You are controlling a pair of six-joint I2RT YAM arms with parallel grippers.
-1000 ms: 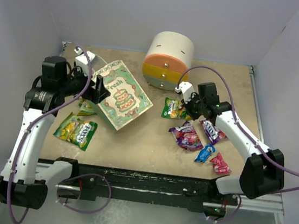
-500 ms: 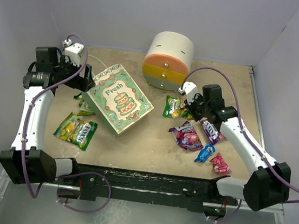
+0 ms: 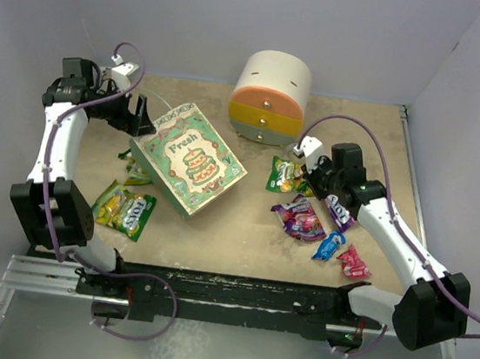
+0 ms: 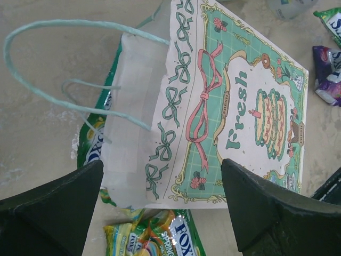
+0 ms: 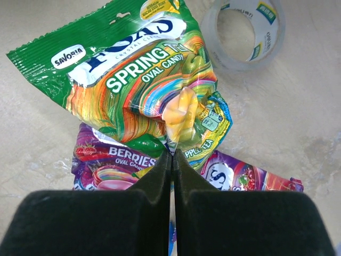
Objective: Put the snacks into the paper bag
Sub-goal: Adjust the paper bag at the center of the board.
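Observation:
The paper bag [image 3: 188, 157] lies flat on its side on the table, with its mouth toward the left arm. In the left wrist view its white inside [image 4: 128, 112] and string handles [image 4: 53, 50] show. My left gripper [image 3: 138, 121] is open and empty, held above the bag's mouth end [image 4: 161, 178]. My right gripper [image 3: 309, 176] is shut on the pinched edge of a green snack packet [image 5: 133, 74], which also shows in the top view [image 3: 284, 174]. Yellow-green packets lie by the bag [image 3: 122, 209] [image 4: 154, 237]; one sits partly under it [image 4: 93, 144].
Purple packets [image 3: 298, 217] [image 3: 339, 211], a blue one [image 3: 328, 245] and a pink one [image 3: 353, 262] lie under the right arm. A clear tape ring [image 5: 242, 32] lies beyond the held packet. The round drawer unit [image 3: 270, 96] stands at the back.
My left gripper has pulled back from the bag toward the far left, and the bag stays lying flat. My right gripper has shifted slightly right and nearer, dragging the green packet with it.

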